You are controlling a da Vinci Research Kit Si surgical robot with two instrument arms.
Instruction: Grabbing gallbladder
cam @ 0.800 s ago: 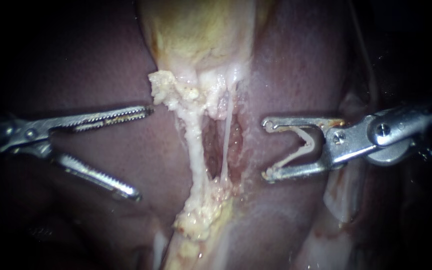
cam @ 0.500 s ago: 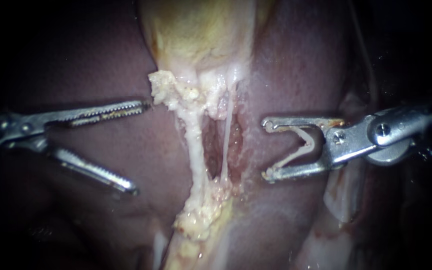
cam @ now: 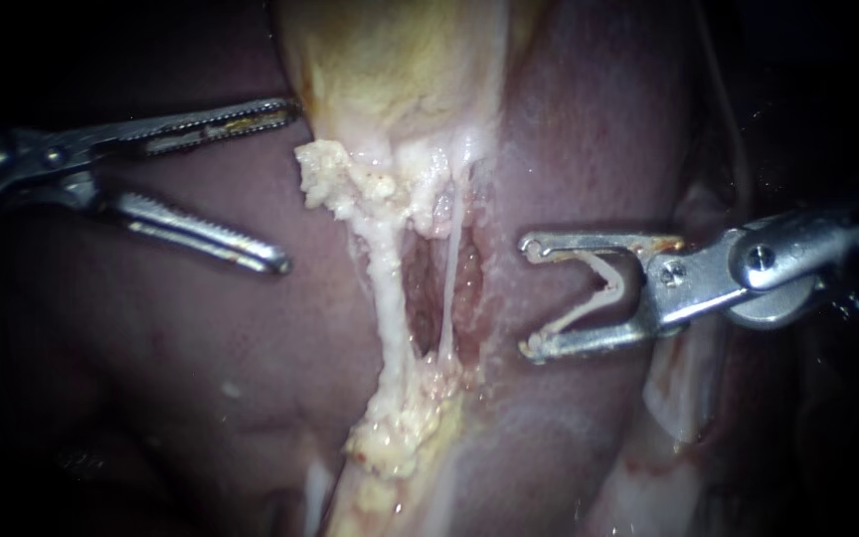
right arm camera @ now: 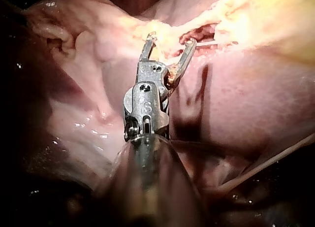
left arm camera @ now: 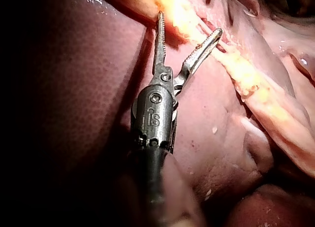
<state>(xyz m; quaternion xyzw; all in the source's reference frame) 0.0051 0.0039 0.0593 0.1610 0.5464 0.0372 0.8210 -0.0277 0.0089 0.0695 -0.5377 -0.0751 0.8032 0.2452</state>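
Gallbladder (cam: 400, 70) sits top-middle in endoscope view. It's pale yellow, soft & smooth, and gets narrow lower down. There it ends in a lumpy, crumbly cream bit. Below that, 2 whitish tubes run down: a thick tube (cam: 387, 288), ropey, & a thin tube (cam: 449, 278), like string. A wet red hollow lies btw them. Liver (cam: 201, 348) all round is dark red-brown & shiny, w/ tiny dots on its skin.

Left instrument (cam: 290, 186) is shiny metal w/ long thin jaws that have little saw teeth. It comes in from the left, nearly level, beside the gallbladder. Jaws are wide apart in a V & hold nothing. Top jaw tip is right at the gallbladder's left edge; can't tell if it touches. Lower jaw hangs over the liver. Left wrist view (left arm camera: 189, 22) shows the same wide V, tips by the yellow tissue.

Right instrument (cam: 526, 295) is shiny metal too, w/ short straight jaws & hooked tips. It comes in from the right, slanting a bit down. Jaws stand apart w/ a white V-shaped clip (cam: 594, 288) gripped btw them, touching both. Tips are near the thin tube but not on it. In right wrist view (right arm camera: 172, 38) they point at the red hollow.
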